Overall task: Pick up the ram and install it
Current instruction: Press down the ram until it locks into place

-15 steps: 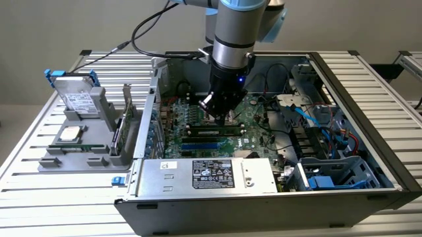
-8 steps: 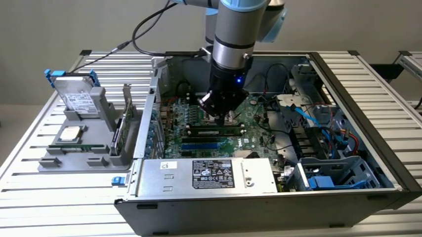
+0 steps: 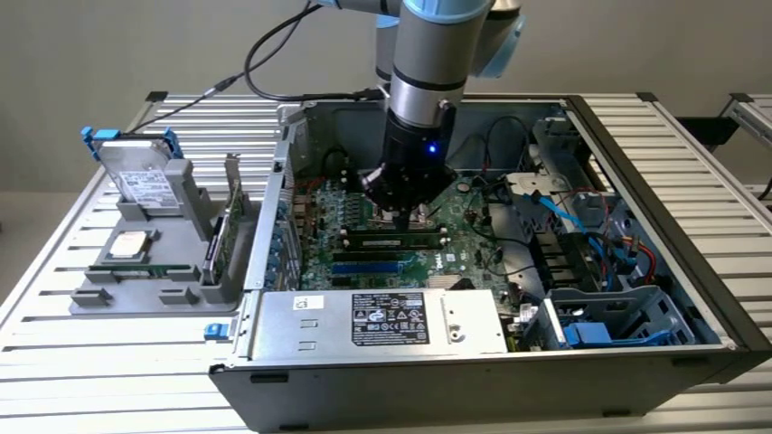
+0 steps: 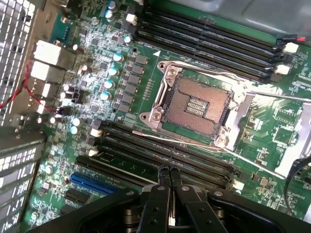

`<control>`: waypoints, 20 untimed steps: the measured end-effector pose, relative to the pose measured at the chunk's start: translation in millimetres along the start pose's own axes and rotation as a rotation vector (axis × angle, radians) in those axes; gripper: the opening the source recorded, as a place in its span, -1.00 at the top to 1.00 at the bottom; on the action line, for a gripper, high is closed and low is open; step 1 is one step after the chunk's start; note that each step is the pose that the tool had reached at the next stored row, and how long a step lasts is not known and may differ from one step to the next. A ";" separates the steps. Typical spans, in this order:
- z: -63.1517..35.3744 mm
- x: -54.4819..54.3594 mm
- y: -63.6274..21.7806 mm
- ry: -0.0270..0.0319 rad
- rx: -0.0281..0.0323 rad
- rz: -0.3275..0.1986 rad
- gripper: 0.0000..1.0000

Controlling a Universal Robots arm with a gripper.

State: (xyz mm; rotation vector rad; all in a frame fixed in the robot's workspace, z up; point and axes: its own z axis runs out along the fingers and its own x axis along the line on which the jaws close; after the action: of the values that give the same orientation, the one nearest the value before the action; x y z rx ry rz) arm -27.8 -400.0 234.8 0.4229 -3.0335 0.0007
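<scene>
The ram [image 3: 389, 241] stands on its long edge in a motherboard [image 3: 465, 221] slot at the case's centre. The gripper [image 3: 404, 215] presses on it at twelve o'clock, jaws closed and empty; installation looks nearly done.

A plain beige wall [image 3: 145, 45] runs behind the scene, evenly lit and free of hard shadows. In front of it stands a table [image 3: 72, 362] of ribbed aluminium slats with black corner caps. At the exterior view's right, the edge of a second slatted frame [image 3: 750, 113] stands beside the table.
</scene>
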 end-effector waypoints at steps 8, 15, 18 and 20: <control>0.5 0.0 0.0 -0.0015 -0.0111 0.144 0.80; 0.6 0.2 0.0 -0.0079 -0.0172 0.229 0.80; 0.5 0.2 0.1 -0.0100 -0.0167 0.229 0.80; 0.5 0.2 0.1 -0.0100 -0.0167 0.229 0.80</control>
State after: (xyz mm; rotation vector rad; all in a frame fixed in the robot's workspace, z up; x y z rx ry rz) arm -28.0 -400.0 234.3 0.0722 -3.0701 -0.0129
